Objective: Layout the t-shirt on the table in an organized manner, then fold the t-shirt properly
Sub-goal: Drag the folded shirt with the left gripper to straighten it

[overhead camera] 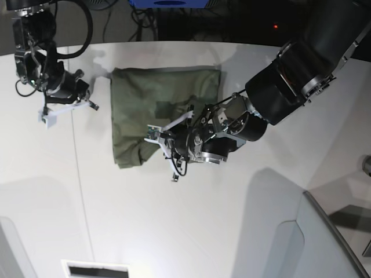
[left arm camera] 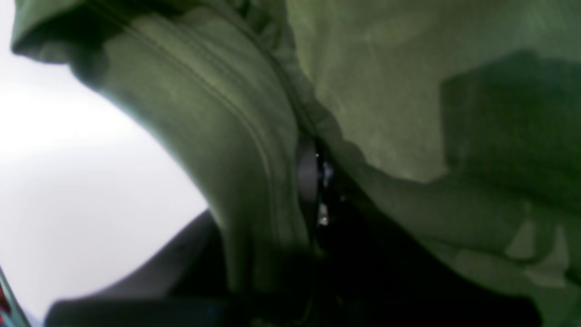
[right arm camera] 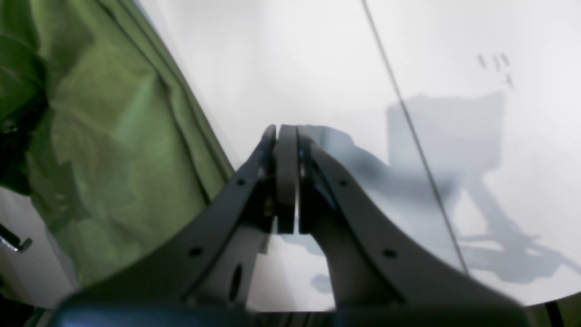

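The olive-green t-shirt point(overhead camera: 156, 107) lies folded into a rough rectangle on the white table point(overhead camera: 191, 220), toward the back middle. My left gripper point(overhead camera: 156, 136) reaches in from the right and sits at the shirt's near edge. In the left wrist view, bunched cloth of the t-shirt point(left arm camera: 218, 104) fills the frame and the left gripper point(left arm camera: 314, 186) is shut on a fold, its fingers mostly buried. My right gripper point(overhead camera: 58, 110) rests on bare table left of the shirt. Up close, the right gripper point(right arm camera: 287, 136) is shut with nothing in it, and the t-shirt point(right arm camera: 113, 136) lies to its left.
A thin dark seam point(overhead camera: 78, 174) runs down the table's left part and also shows as the seam point(right arm camera: 408, 118) in the right wrist view. Grey translucent panels stand at the near right point(overhead camera: 324, 243) and near left point(overhead camera: 8, 249). Cables and dark equipment point(overhead camera: 168, 17) sit behind the table.
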`<action>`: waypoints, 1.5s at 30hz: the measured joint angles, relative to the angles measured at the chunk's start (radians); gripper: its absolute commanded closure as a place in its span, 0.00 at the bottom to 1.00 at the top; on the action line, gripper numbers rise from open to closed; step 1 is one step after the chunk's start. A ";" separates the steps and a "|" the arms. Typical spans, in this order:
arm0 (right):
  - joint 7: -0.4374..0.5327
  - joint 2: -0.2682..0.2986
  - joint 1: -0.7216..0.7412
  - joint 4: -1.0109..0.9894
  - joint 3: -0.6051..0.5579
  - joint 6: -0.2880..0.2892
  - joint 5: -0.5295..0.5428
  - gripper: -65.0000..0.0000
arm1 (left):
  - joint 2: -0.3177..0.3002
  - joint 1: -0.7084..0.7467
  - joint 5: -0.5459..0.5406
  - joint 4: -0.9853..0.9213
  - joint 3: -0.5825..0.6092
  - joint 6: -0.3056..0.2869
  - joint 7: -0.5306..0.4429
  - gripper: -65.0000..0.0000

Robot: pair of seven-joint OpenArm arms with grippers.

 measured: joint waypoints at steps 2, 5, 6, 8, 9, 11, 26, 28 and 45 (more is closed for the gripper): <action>0.001 0.001 0.000 0.000 0.000 0.000 0.000 1.00 | -0.017 -0.002 -0.011 0.004 0.003 -0.003 -0.022 1.00; 0.000 0.002 0.000 0.000 0.000 0.000 0.000 1.00 | -0.040 -0.002 -0.023 0.007 -0.002 -0.007 -0.041 1.00; 0.000 0.001 0.000 0.000 0.000 0.000 0.000 1.00 | -0.047 -0.002 -0.023 0.008 -0.004 -0.007 -0.044 1.00; 0.000 0.000 0.000 0.000 0.000 0.000 0.000 1.00 | -0.066 -0.002 -0.022 0.024 -0.004 -0.008 -0.043 1.00; -0.001 0.000 0.000 0.000 0.000 0.000 0.000 1.00 | -0.079 0.000 -0.022 0.038 -0.002 -0.010 -0.040 1.00; 0.000 0.000 0.001 -0.001 0.000 0.000 0.000 1.00 | -0.116 0.008 -0.019 0.077 0.002 -0.011 -0.032 1.00; 0.001 0.000 0.001 -0.002 0.000 0.000 0.000 1.00 | -0.168 -0.005 0.006 0.126 -0.003 -0.034 0.010 1.00; 0.001 0.000 0.001 -0.002 0.000 0.000 0.000 1.00 | -0.141 -0.005 0.007 0.118 -0.003 -0.034 0.013 1.00; 0.000 -0.003 -0.011 -0.003 0.000 0.000 0.000 1.00 | -0.064 -0.013 -0.002 0.050 -0.003 -0.030 0.000 1.00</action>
